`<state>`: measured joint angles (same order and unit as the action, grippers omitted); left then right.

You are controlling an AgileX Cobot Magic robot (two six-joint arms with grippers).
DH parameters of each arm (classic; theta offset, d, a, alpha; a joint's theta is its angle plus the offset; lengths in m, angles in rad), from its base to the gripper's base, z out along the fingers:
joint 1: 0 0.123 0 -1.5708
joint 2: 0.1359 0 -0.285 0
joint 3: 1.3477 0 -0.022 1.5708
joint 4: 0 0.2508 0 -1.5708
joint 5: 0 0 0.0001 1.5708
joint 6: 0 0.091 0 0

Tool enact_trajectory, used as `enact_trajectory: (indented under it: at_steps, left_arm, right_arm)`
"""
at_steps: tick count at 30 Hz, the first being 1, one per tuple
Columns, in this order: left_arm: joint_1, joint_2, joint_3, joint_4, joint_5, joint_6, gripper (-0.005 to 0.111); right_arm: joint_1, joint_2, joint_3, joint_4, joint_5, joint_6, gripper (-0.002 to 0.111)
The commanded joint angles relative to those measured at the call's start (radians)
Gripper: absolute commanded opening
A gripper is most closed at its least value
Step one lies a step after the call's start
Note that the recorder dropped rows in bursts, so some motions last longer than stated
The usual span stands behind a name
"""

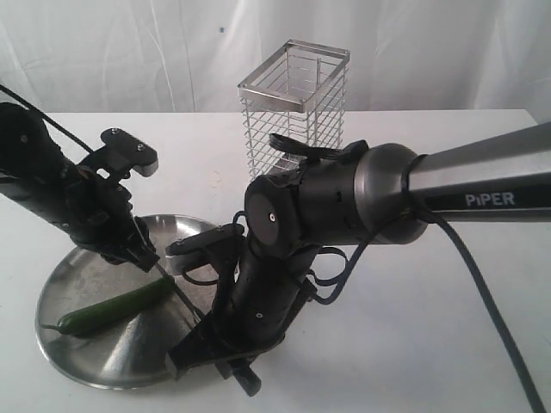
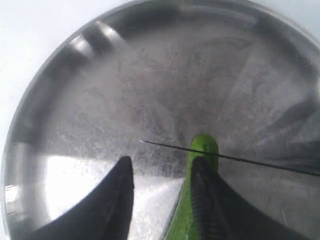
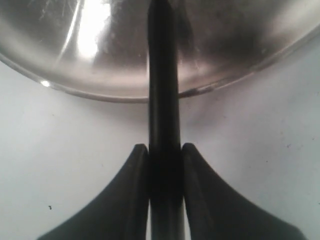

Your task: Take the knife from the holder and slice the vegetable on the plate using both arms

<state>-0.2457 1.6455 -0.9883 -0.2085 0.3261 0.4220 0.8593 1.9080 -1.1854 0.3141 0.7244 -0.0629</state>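
Note:
The vegetable [image 1: 112,310] lies on the steel plate [image 1: 77,284] at the left. My left gripper [image 1: 145,256] hangs low over its blunt end. In the left wrist view that gripper [image 2: 162,172] is open: one finger [image 2: 205,200] rests along the vegetable [image 2: 202,145], the other finger [image 2: 120,200] stands apart over bare plate [image 2: 100,100]. The knife [image 2: 240,160] shows edge-on as a thin line across the vegetable's end. My right gripper [image 3: 164,150] is shut on the knife's black handle [image 3: 162,100], low by the plate's near rim [image 3: 100,95]. The wire holder [image 1: 293,103] stands behind.
The right arm's grey "PiPER" link [image 1: 482,189] and its black cable [image 1: 482,284] reach in from the right across the white table [image 1: 413,344]. A white curtain [image 1: 129,52] closes the back.

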Motion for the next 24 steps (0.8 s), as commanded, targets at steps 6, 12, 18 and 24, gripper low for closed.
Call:
enact_trajectory:
  at_steps: [6,12,18,24]
  left_arm:
    - [-0.006,-0.010,-0.003,-0.068,-0.023,-0.029,0.000]
    - [-0.006,0.002,-0.003,-0.075,-0.034,-0.029,0.000]
    - [-0.052,0.009,-0.003,-0.082,-0.082,-0.025,0.000]
    - [-0.070,0.029,-0.003,-0.082,-0.094,-0.024,0.000]
  right_arm:
    - [-0.002,-0.002,-0.041,0.010,0.040,-0.009,0.000]
    - [-0.002,-0.002,-0.041,0.009,0.036,-0.009,0.000]
    - [-0.002,-0.002,-0.041,0.006,0.015,-0.009,0.000]
    - [-0.002,-0.002,-0.041,0.006,0.007,-0.009,0.000]
